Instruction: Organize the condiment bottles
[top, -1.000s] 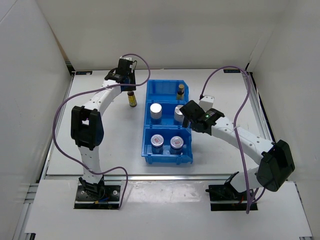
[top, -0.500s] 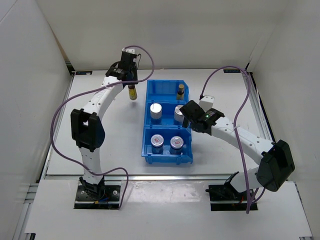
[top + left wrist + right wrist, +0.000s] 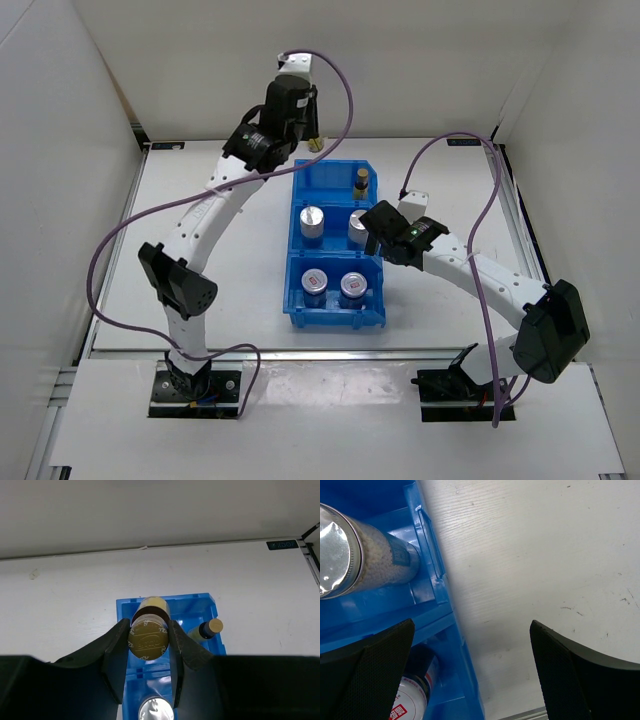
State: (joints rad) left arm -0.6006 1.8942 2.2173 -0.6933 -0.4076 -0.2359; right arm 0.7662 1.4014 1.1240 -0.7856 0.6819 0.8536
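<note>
My left gripper [image 3: 148, 645] is shut on a dark brown bottle [image 3: 148, 639] with a gold cap, held in the air above the far compartment of the blue bin [image 3: 200, 605]. In the top view this gripper [image 3: 306, 130] is at the bin's far left corner, and only the bottle's yellow label [image 3: 316, 144] shows. The second brown bottle [image 3: 361, 182] stands in the far compartment. Two silver-lidded cylinders [image 3: 312, 222] [image 3: 358, 226] fill the middle compartment. Two red-marked jars [image 3: 316, 282] [image 3: 353, 286] fill the near one. My right gripper [image 3: 378, 236] is open and empty over the bin's right wall [image 3: 432, 575].
The bin [image 3: 300, 310] lies in the middle of the white table, long side running away from me. White walls enclose the table on three sides. Purple cables loop from both wrists. The right wrist view shows one cylinder [image 3: 350, 555] and one jar [image 3: 412, 700] below.
My left arm has lifted the brown bottle from the table left of the bin, up and to the right, to above the bin's far compartment. The right arm has not moved.
</note>
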